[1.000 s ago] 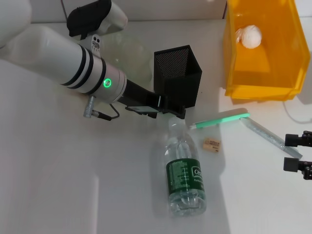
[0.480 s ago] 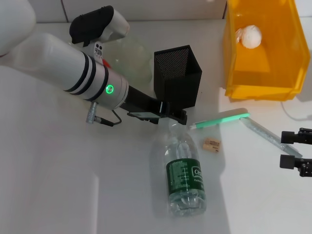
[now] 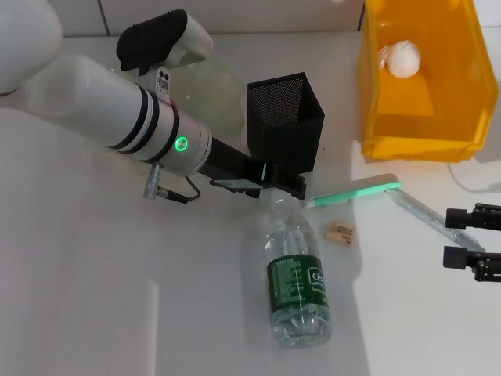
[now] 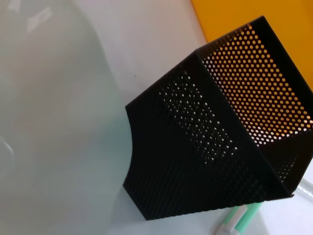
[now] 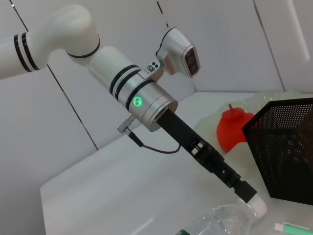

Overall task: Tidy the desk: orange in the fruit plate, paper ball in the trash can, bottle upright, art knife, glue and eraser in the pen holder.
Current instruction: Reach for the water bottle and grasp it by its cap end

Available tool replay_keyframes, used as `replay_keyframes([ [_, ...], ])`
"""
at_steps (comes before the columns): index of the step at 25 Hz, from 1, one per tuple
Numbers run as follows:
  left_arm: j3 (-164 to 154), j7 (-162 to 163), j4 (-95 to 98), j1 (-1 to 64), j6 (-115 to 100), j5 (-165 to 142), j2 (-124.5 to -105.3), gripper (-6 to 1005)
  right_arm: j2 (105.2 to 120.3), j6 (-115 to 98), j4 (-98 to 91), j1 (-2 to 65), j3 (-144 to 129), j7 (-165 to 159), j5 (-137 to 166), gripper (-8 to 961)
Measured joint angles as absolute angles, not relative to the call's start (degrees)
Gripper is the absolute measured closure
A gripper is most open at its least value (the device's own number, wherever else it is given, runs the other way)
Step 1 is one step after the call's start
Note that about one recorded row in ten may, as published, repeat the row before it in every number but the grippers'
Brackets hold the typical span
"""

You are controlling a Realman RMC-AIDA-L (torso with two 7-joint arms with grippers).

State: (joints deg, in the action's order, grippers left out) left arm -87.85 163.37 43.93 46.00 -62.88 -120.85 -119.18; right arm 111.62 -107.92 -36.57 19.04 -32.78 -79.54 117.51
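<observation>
The bottle (image 3: 297, 282) lies on its side on the white table, its cap end pointing at the pen holder (image 3: 286, 129). My left gripper (image 3: 288, 186) reaches down right at that cap; in the right wrist view the left gripper (image 5: 243, 190) touches the white cap (image 5: 255, 204). The paper ball (image 3: 401, 59) rests inside the trash can (image 3: 376, 117). The eraser (image 3: 340, 232) lies beside the bottle's neck. A green stick-shaped tool (image 3: 352, 192) and a grey one (image 3: 427, 213) lie nearby. The orange (image 5: 234, 129) sits in the fruit plate (image 3: 207, 90). My right gripper (image 3: 472, 239) stands open and holds nothing.
My left arm (image 3: 117, 110) covers much of the fruit plate in the head view. The left wrist view shows the pen holder (image 4: 220, 142) close up with the glass plate (image 4: 49, 98) beside it. Bare table spreads at the front left.
My left gripper has slid to the right, closer to the bottle's cap. My right gripper has crept slightly inward. The bottle has not moved.
</observation>
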Motion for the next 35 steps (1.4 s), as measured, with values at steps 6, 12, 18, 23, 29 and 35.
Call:
replay_keyframes([
  [6,-87.89,163.26,43.1,45.97,-62.47,-120.83,-119.18,281,111.73,-107.88,-36.48,19.4,-32.87,-79.51,117.79,204],
  [12,-87.89,163.04,42.89,45.89,-62.33,-120.84,-119.18,285,112.36,-107.16,-36.4,19.65,-32.87,-78.21,118.26,204],
  [18,-87.89,162.88,42.53,45.87,-62.14,-120.69,-119.18,288,113.02,-106.97,-36.29,19.99,-32.87,-77.29,118.34,205],
  [23,-87.89,162.78,42.52,45.78,-62.07,-119.93,-119.18,291,113.22,-106.4,-36.23,20.37,-32.87,-77.25,118.84,205],
  [29,-87.89,162.41,42.44,45.59,-61.59,-119.34,-119.18,295,113.29,-106.15,-36.21,20.6,-32.87,-77.25,118.92,206],
  [35,-89.38,162.15,42.44,45.12,-60.79,-117.66,-119.18,298,113.49,-105.39,-36.21,21.04,-32.87,-77.25,119.09,206],
])
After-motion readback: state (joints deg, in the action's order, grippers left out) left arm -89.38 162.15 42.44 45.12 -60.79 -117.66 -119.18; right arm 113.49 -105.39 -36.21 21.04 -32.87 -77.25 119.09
